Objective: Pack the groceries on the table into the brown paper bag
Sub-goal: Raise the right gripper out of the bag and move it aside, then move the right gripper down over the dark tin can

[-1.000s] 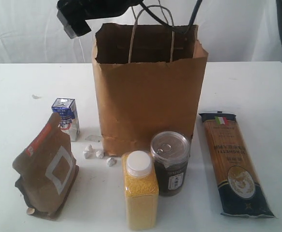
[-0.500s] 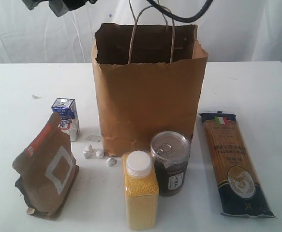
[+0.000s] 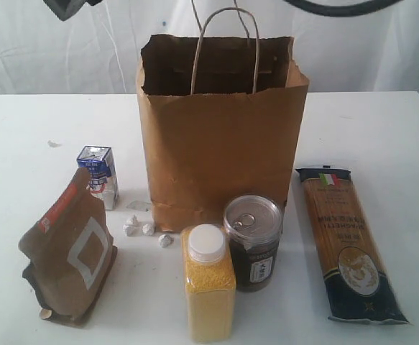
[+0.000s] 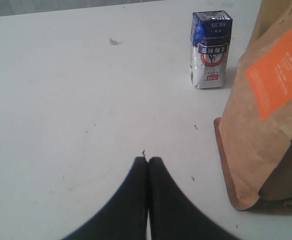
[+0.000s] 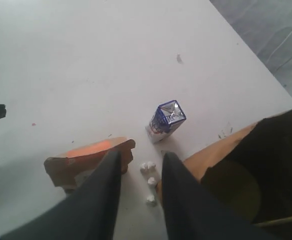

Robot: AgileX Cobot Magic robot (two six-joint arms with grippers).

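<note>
The brown paper bag [image 3: 223, 144] stands open at mid-table. In front of it stand a yellow-grain bottle [image 3: 209, 287] and a dark can [image 3: 254, 241]. A long pasta pack [image 3: 346, 241] lies to their right. At the left are a small blue-white carton [image 3: 98, 172] and a brown pouch [image 3: 69, 251]. My left gripper [image 4: 147, 159] is shut and empty, low over the table, short of the carton [image 4: 211, 50] and the pouch's orange label [image 4: 276, 80]. My right gripper [image 5: 143, 155] hangs high and mostly shut, nothing between its fingers, over the pouch [image 5: 88, 155], the carton [image 5: 166, 120] and the bag's mouth [image 5: 246, 175].
Three small white lumps [image 3: 146, 230] lie on the table [image 3: 381, 129] between carton and bag. A dark piece of an arm [image 3: 65, 7] shows at the top left edge, and a cable [image 3: 338, 8] arcs along the top right. White curtains hang behind.
The dark arm piece above the bag's left corner has moved left and up, almost out of the exterior view, and its cable has lifted. The groceries and bag have not moved.
</note>
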